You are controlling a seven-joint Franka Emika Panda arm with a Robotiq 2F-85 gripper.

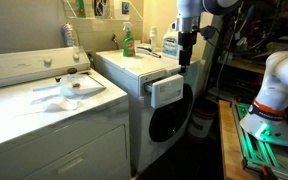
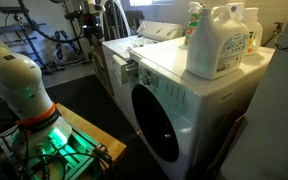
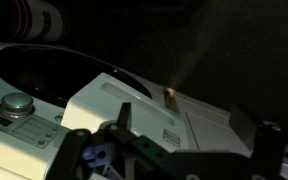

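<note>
My gripper [image 1: 187, 58] hangs from the arm just above the front edge of a white front-load washer [image 1: 174, 120]. The washer's detergent drawer [image 1: 167, 91] is pulled out; it also shows in an exterior view [image 2: 131, 70]. In the wrist view my gripper [image 3: 190, 128] is open and empty, with one dark finger over the white drawer [image 3: 134, 100] below it and the other past the drawer's right end. It touches nothing. The washer's round knob [image 3: 19, 103] and dark door glass [image 3: 54, 70] lie to the left in the wrist view.
A green bottle [image 1: 128, 42] and a white detergent jug [image 1: 170, 42] stand at the back of the washer top; jugs [image 2: 219, 45] show in an exterior view. A top-load machine [image 1: 44, 110] with a white cloth [image 1: 69, 90] stands beside it. The robot base [image 2: 35, 142] stands on a wooden stand.
</note>
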